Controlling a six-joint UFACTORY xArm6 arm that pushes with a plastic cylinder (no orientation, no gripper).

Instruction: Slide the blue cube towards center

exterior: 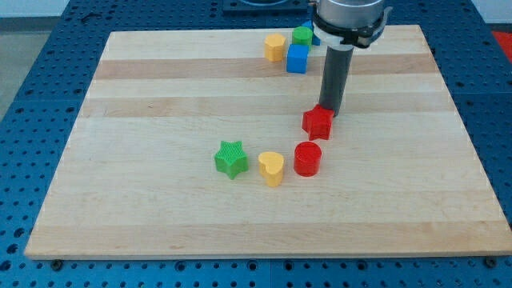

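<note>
The blue cube (298, 58) sits near the view's top, right of centre, on the wooden board (160, 208). A yellow block (275, 47) is just left of it and a green block (302, 35) just above it. My tip (331, 114) is at the end of the dark rod, below and right of the blue cube, touching the upper right of a red star-like block (318, 122). The tip is well apart from the blue cube.
A red cylinder (307, 158), a yellow heart (271, 168) and a green star (231, 158) lie in a row below the red star-like block. A small blue piece shows behind the arm at the view's top (314, 32).
</note>
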